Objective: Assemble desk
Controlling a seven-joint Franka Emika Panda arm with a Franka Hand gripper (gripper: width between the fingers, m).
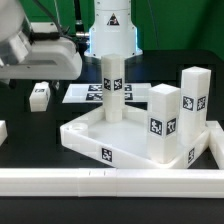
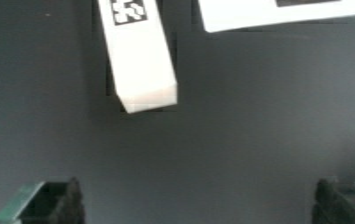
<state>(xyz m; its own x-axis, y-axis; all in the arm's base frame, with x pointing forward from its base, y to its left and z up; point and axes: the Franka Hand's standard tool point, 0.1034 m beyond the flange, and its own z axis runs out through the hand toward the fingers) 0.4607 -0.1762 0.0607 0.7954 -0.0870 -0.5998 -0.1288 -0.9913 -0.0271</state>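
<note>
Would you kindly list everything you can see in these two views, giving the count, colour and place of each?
tabletop: one, white, middle of the table, rim up.
upright legs: three, white with black-and-white tags, standing on the tabletop, one at the back, two toward the exterior view's right.
loose leg: one, white, tagged, lying on the table toward the exterior view's left.
marker board: one, white with tags, flat behind the tabletop.
border rails: at least two, white, along the front and the exterior view's right.
table: one, black.
robot base: one, white, at the back.
gripper: one, dark fingers, open, holding nothing, above bare table near the loose leg.
</note>
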